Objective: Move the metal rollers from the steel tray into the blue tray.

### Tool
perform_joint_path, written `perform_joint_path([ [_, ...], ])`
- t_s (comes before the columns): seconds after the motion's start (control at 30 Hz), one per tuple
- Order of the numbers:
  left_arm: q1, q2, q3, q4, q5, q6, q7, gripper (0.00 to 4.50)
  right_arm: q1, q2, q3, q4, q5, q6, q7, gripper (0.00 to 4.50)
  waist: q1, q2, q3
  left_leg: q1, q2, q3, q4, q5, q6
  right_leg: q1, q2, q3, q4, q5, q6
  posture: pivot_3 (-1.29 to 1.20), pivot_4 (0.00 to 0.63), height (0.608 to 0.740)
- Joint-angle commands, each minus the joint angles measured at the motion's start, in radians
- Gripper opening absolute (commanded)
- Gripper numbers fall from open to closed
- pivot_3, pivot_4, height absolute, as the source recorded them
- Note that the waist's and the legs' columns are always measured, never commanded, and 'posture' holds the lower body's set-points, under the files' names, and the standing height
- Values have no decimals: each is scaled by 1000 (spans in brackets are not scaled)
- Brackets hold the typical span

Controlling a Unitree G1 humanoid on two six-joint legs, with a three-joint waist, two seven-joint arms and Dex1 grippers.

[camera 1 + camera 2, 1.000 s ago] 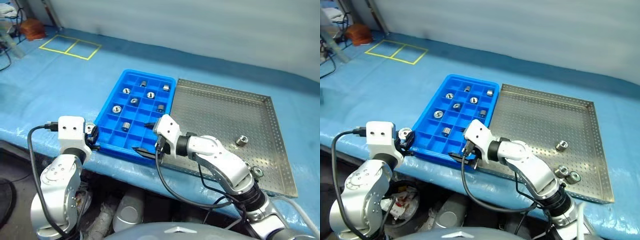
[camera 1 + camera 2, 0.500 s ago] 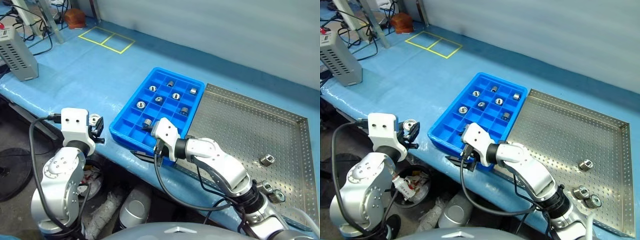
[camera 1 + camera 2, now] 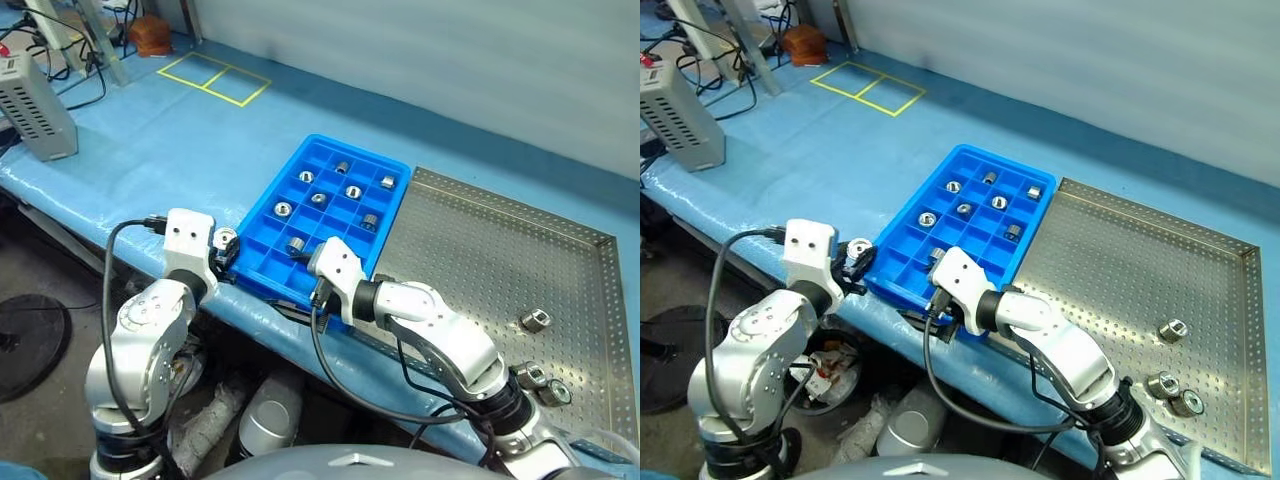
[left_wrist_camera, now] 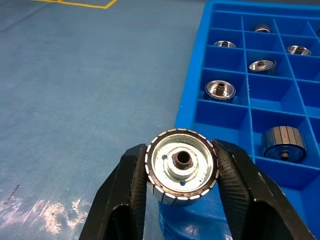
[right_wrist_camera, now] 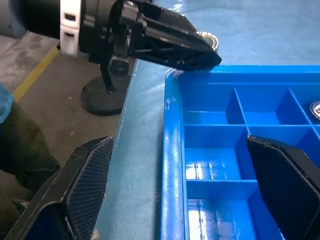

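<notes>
Left gripper (image 4: 181, 172) clenched on a metal roller (image 4: 181, 165) — beside the blue tray (image 4: 195, 107) | right gripper (image 5: 185, 200) released — jaws wide

Silver roller (image 4: 181, 165) clamped at blue tray (image 3: 262, 264) corner, three rollers (image 3: 536, 320) on steel tray (image 3: 470, 250)

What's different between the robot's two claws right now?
The left gripper is shut on a metal roller, clamped between its fingers; the right gripper stands wide open and holds nothing. The left one sits just outside the near corner of the blue tray; the right one straddles the tray's near edge, one finger outside the wall, the other over the compartments. Both have two black fingers with ribbed pads.
</notes>
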Motion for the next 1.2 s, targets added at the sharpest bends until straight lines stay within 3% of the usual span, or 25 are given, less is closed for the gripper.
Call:
perform_joint_path([
  [0.03, -21, 14, -19, 12, -14, -33, -10, 1713, 5, 7, -22, -50, -2, 2, -19, 4500, -9, 0, 0, 0, 0, 0, 0, 0, 0, 0, 0, 0, 0, 0, 0, 405, 150, 740],
  [0.27, -10, 48, -30, 61, -18, 9, -20, 1713, 35, 7, -29, -79, 3, 18, -51, 4500, -44, 1, 0, -1, 0, 0, 0, 3, 5, 1, 0, 0, 0, 0, 0, 373, 150, 740],
  [0.3, -11, 55, -36, 72, -17, 13, -21, 2433, 38, 9, -30, -82, 4, 20, -54, 4500, -50, 1, -1, -1, 0, 0, 0, 3, 5, 1, 0, 0, 0, 0, 0, 373, 150, 740],
  [0.5, -39, 101, -80, 99, -25, 13, -34, 4339, 63, 16, -34, -106, 4, 35, -83, 4500, -96, 5, -3, 0, 0, 0, 0, 3, 5, 1, 0, 0, 1, 0, 0, 345, 150, 740],
  [0.53, -48, 112, -77, 103, -23, 3, -36, 4439, 71, 18, -41, -115, 5, 40, -94, 4500, -104, 5, -3, 0, 0, 0, 0, 3, 5, 1, 0, 0, 1, 0, 0, 336, 150, 740],
  [0.73, -120, 134, -67, 172, -9, -216, -58, 4439, 151, 108, -180, -182, 6, 88, -254, 4500, -143, 5, -3, -2, 0, -1, 0, 3, 5, 1, 0, 0, 0, 0, 0, 274, 150, 740],
  [0.93, -202, 41, -149, 288, -71, -387, -137, 4439, 171, 233, -312, -182, -108, 150, -509, 4500, -206, 5, -3, -2, -1, 1, 2, 4, 7, 2, 0, 3, 0, 1, 1, 163, 150, 740],
  [1.2, -174, -27, -283, 313, -117, -431, -237, 4439, 88, 365, -416, -41, -284, 172, -770, 4500, -370, 5, -3, -1, -1, 0, 1, 5, 8, 3, 0, 5, 1, 2, 2, 96, 150, 740],
])
